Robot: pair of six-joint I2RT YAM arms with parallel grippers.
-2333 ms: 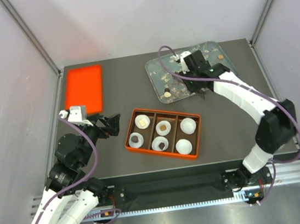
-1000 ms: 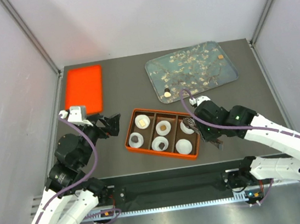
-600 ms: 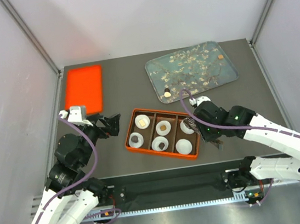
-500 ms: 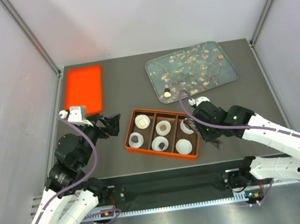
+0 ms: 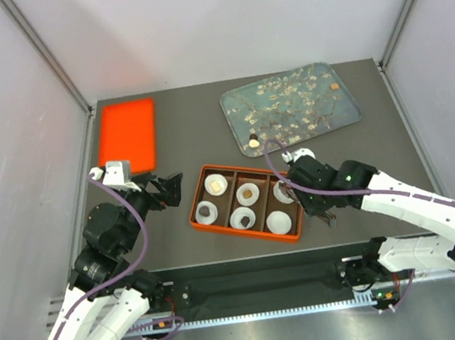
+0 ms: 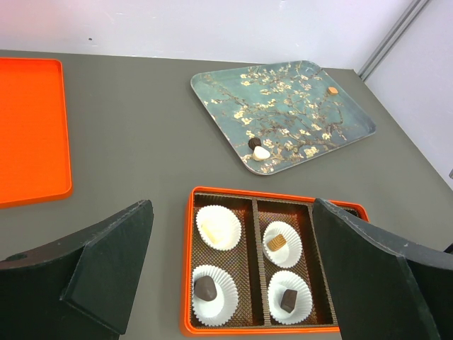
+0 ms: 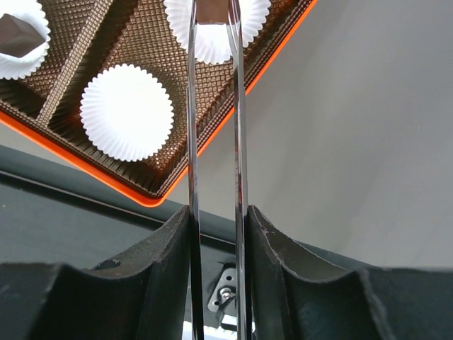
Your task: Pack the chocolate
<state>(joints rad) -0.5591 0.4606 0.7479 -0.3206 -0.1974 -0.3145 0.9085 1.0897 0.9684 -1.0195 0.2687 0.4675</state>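
Observation:
My right gripper [image 5: 314, 202] [image 7: 216, 216] is shut on metal tweezers [image 7: 237, 106]. Their tips reach over the far right cup [image 7: 212, 39] of the orange box [image 5: 195, 201], with a brown chocolate [image 7: 212, 10] between them at the frame's edge. The near right cup [image 7: 126, 112] is empty. Four cups hold chocolate: pale [image 6: 212, 228], tan [image 6: 277, 241], dark [image 6: 205, 287] and dark [image 6: 288, 299]. The blossom tray [image 5: 321, 116] carries a dark piece [image 6: 254, 142], a pale piece [image 6: 261, 152] and a tan square [image 6: 331, 90]. My left gripper [image 5: 163, 191] [image 6: 233, 283] stands open left of the box.
An orange lid [image 5: 126, 135] lies flat at the back left. The table's near edge and a metal rail [image 5: 267, 282] run just in front of the box. Grey walls close in both sides.
The right arm came from the tray to the box's right end with the tweezers, then edged slightly left and farther over the cup. The left arm has not moved.

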